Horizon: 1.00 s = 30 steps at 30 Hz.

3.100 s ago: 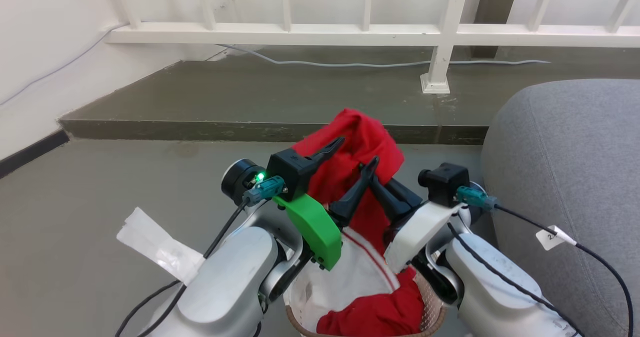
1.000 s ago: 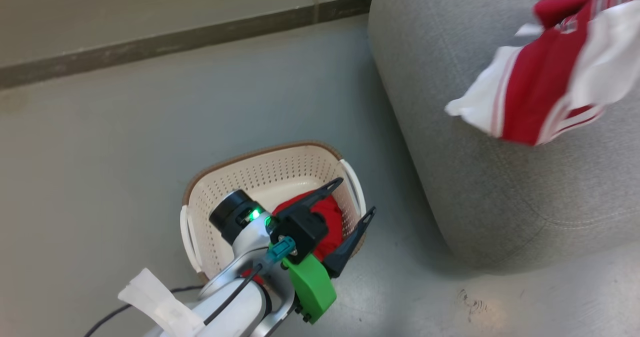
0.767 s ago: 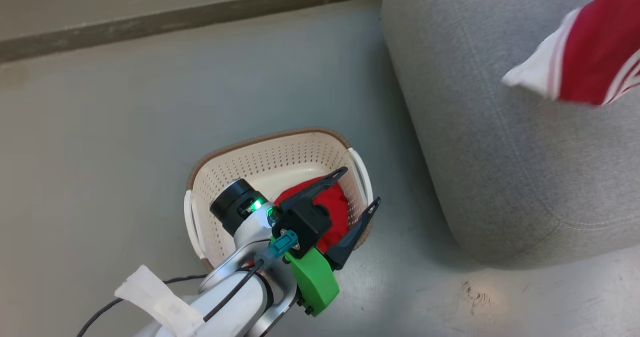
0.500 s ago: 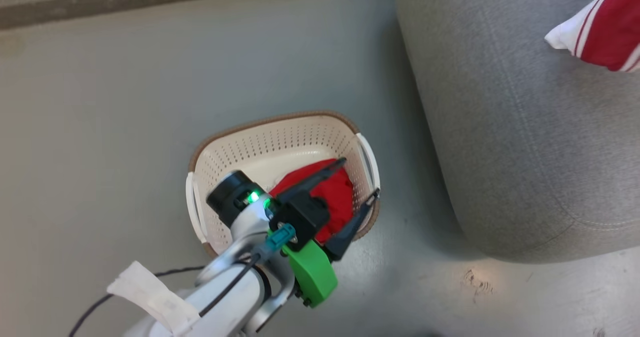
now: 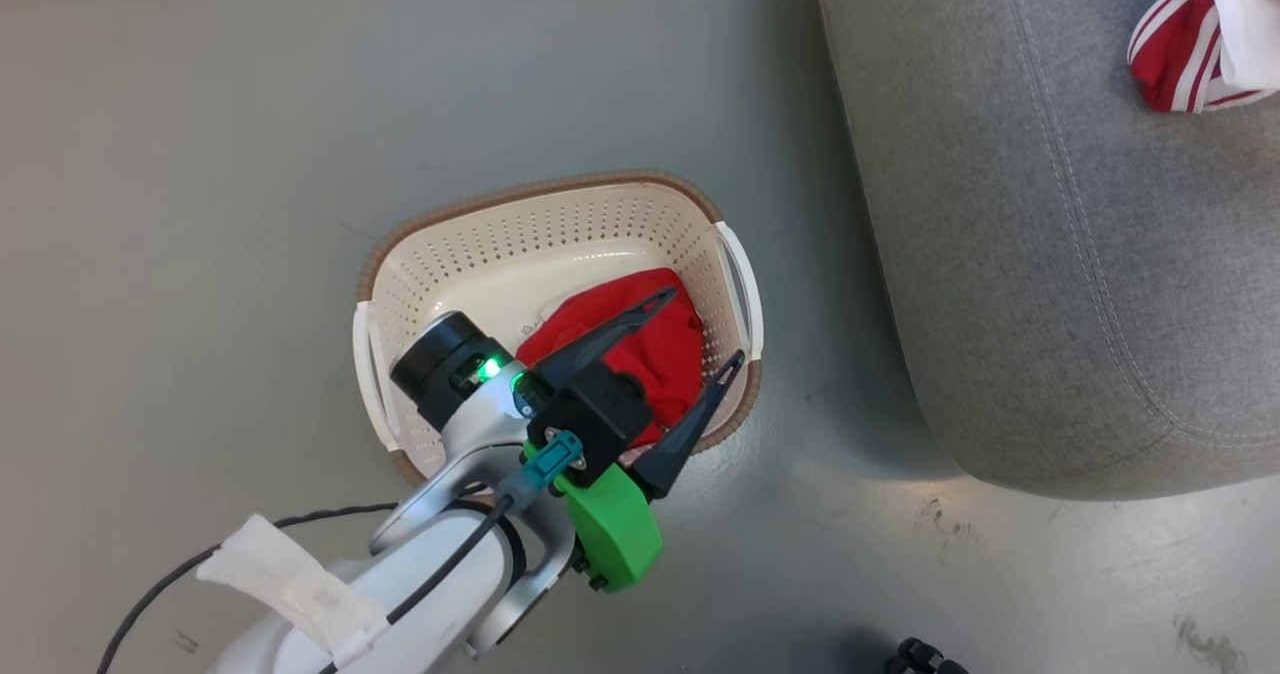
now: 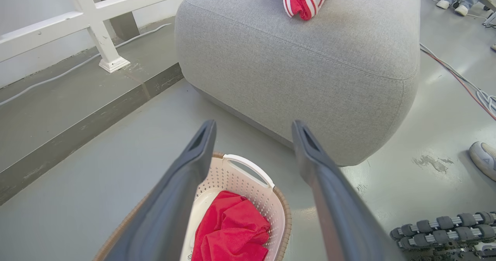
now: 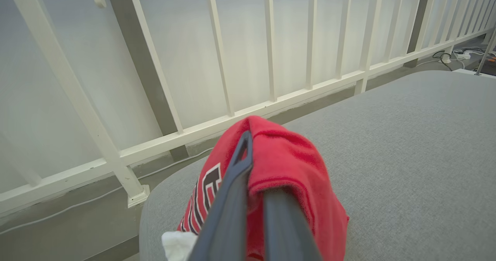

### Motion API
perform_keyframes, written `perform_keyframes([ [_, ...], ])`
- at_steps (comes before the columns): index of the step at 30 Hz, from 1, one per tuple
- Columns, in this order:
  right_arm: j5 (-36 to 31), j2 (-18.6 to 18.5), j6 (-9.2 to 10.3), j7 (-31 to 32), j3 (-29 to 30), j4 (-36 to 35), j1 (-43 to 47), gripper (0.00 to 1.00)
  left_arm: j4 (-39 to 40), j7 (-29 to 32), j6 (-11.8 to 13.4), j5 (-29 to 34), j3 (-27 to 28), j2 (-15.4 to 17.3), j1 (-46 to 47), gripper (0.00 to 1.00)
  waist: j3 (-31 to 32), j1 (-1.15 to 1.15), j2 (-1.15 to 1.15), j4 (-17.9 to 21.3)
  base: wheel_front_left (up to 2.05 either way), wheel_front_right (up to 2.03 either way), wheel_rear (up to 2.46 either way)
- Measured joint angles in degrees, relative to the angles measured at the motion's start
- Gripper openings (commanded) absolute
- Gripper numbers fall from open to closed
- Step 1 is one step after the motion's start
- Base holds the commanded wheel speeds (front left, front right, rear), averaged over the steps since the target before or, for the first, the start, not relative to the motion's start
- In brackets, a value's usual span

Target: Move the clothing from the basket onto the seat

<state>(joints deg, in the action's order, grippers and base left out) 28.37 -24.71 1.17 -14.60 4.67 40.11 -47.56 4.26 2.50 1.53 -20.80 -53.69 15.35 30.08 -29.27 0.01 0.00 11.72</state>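
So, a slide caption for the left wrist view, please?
Open left gripper over the basket with a red cloth; grey seat beyond.

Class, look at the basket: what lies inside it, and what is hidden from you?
A crumpled red garment lies inside the basket, beside bare pale bottom. What lies under the cloth is covered.

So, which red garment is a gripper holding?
The striped red-and-white garment over the seat, in the right gripper; the plain red one lies free in the basket.
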Motion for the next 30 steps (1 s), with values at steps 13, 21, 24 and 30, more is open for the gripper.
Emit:
perform_keyframes([
  [13, 0.4, 3.1, 0.44, 0.0, 2.4, 4.2, 2.7, 1.00, -1.6, -0.5, -0.5, 0.0, 0.0, 0.4, 0.4, 1.00, 0.5, 0.00, 0.00, 0.7, 0.00, 0.00, 0.00],
  [21, -0.4, 3.4, -0.69, 0.0, 2.1, 4.9, 4.6, 1.00, -2.5, -2.1, -0.6, -0.7, 0.0, -0.4, 0.4, 1.00, 3.2, 0.00, 0.00, 0.2, 0.00, 0.00, 0.00],
  [24, -0.7, 4.1, -1.24, 0.0, 2.1, 5.0, 5.4, 1.00, -3.3, -2.8, -0.6, -0.7, 0.1, -0.5, 0.3, 1.00, 4.3, 0.00, 0.00, -0.2, 0.00, 0.00, 0.00],
  [30, -1.3, 6.8, -2.69, 0.0, 1.4, 5.1, 9.6, 1.00, -4.7, -4.7, -0.6, -2.7, 0.8, -1.5, -0.9, 1.00, 7.0, 0.00, 0.00, -1.1, 0.00, 0.00, 0.00],
])
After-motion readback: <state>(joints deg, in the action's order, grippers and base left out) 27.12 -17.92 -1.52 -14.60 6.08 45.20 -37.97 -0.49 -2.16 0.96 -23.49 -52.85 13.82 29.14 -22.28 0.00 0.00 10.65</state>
